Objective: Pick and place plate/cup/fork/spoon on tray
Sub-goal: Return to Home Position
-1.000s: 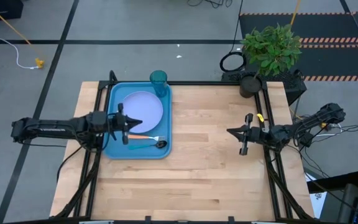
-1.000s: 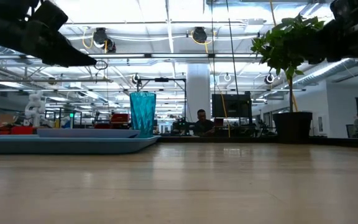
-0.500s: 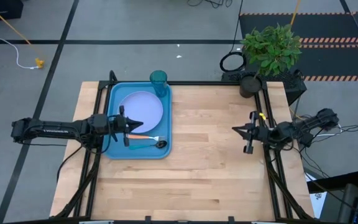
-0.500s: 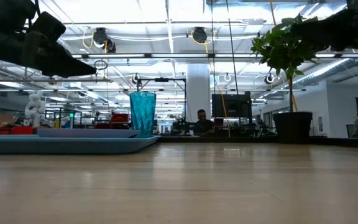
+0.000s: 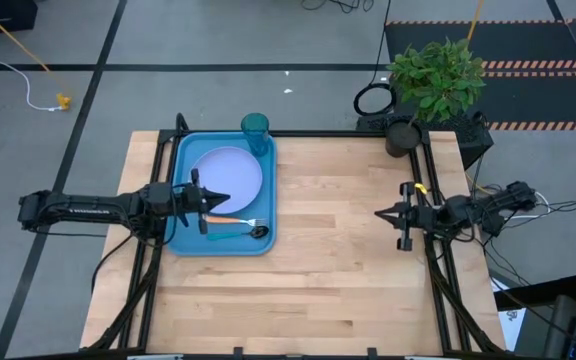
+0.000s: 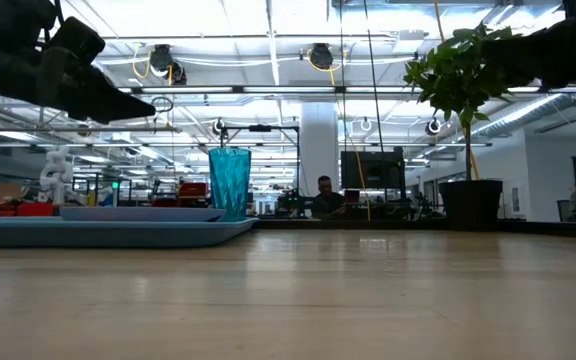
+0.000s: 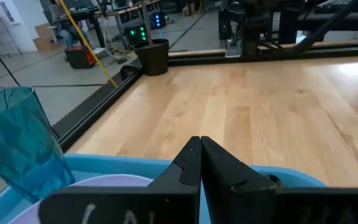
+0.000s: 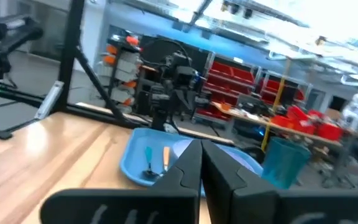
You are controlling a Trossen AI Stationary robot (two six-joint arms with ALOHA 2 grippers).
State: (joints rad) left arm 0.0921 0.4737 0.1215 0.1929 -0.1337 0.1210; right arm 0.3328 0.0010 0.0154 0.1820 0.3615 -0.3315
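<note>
The tray [image 5: 182, 238] is seen on the left half of the wooden table [image 5: 338, 280], close to its far edge. The plate [image 5: 233, 168] is laid flat in the tray's far part. The cup [image 5: 256, 130] is stood upright at the tray's far right corner, just beside the plate's rim. The fork [image 5: 230, 220] and the spoon [image 5: 240, 234] are laid side by side in the tray's near part, in front of the plate. The fork is the nearer of the two to the plate. The fork's tines and the spoon's bowl are turned toward the tray's right rim.

The left gripper [image 5: 226, 199] is held over the tray, above the plate's near edge and the fork's handle. In the low view it is seen well above the tray, touching nothing. In its wrist view its fingers [image 7: 188, 163] are pressed together, with nothing between them.

The right gripper [image 5: 380, 213] is held over the table's right side, well apart from the tray and pointed toward it. Its fingers [image 8: 188, 163] are likewise drawn tight together and empty.

A potted plant [image 5: 436, 75] is placed at the table's far right corner. In the low view a person [image 6: 325, 196] is seen in the room behind the table.
</note>
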